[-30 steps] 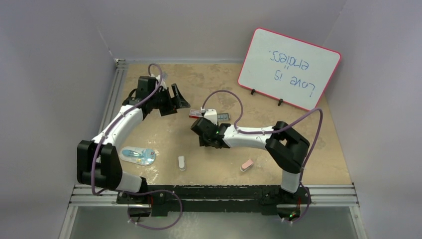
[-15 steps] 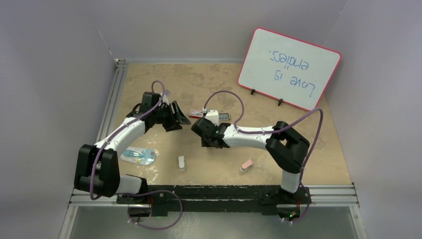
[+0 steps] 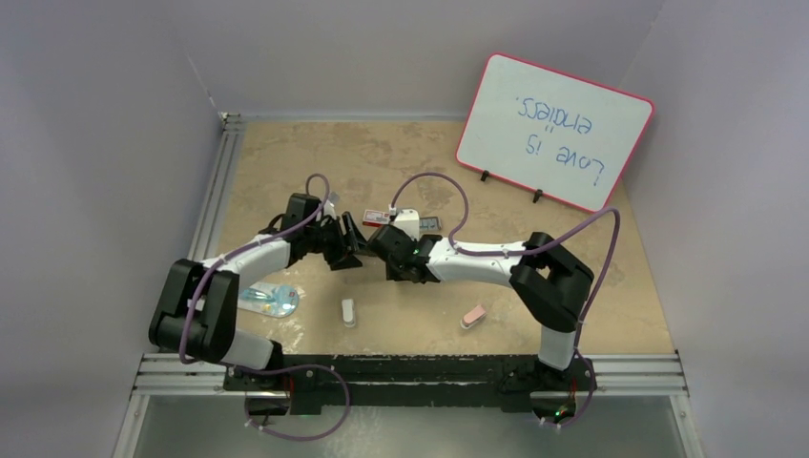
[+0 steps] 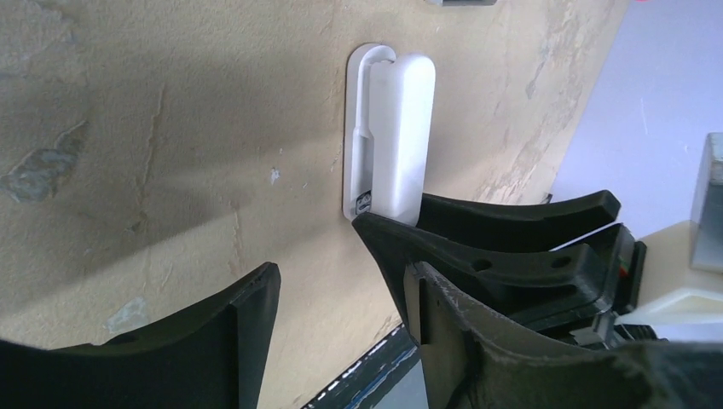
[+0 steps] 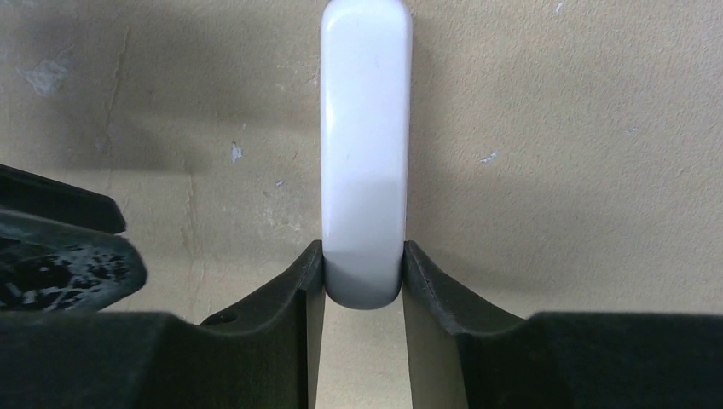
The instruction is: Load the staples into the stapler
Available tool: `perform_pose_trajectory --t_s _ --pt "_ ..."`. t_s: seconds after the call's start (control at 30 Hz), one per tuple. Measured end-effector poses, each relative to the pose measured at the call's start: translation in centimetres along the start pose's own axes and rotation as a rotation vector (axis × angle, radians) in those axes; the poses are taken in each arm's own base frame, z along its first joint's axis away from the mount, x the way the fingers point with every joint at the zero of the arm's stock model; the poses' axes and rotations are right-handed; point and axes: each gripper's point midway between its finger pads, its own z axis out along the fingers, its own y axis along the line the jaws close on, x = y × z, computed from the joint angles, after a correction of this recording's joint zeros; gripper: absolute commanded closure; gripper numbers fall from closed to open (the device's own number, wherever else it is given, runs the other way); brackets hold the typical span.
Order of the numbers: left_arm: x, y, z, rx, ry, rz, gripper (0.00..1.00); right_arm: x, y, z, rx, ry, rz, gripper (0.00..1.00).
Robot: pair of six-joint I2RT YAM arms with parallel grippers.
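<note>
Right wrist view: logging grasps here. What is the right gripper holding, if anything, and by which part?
The right gripper holds a white oblong object, its fingers pinching the sides of its rounded near end.

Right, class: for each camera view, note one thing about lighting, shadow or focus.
Top external: even, diffuse light, only faint shadows on the table. Left wrist: the left gripper looks soft up close, with a broad shadow band beyond. Right wrist: shadow dims the near end of the white object in the right gripper.

Left pincer [image 4: 315, 251] agape beside right pincer [image 5: 361, 256], the latter tight on white oblong object [image 5: 365, 128].
</note>
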Motion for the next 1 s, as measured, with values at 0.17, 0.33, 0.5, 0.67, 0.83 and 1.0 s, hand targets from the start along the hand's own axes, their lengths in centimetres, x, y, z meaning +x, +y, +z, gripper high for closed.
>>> perform_pose_trajectory --t_s 0.17,0.33,0.5,0.67,0.83,1.0 --pt "0.5 0.5 0.8 0.005 0.019 -0.009 0.45 -0.1 0.0 0.0 0.001 0.0 0.001 0.5" --pt "1.0 0.9 1.4 0.007 0.03 -0.011 0.45 -0.5 0.3 -0.2 -0.005 -0.008 0.007 0.56" --pt "1.0 1.0 1.8 0.014 0.03 -0.003 0.49 -0.6 0.5 -0.3 -0.008 -0.01 0.007 0.71" --pt "1.2 0.8 2.3 0.027 0.039 0.009 0.56 -0.8 0.3 -0.2 -0.008 -0.01 0.011 0.77" --pt "2.4 1.3 3.0 0.031 0.071 0.015 0.63 -1.2 0.4 -0.8 -0.051 0.006 0.041 0.79" --pt "3.4 1.5 3.7 0.037 0.111 0.006 0.62 -2.7 0.2 -2.1 -0.132 0.012 0.109 0.8"
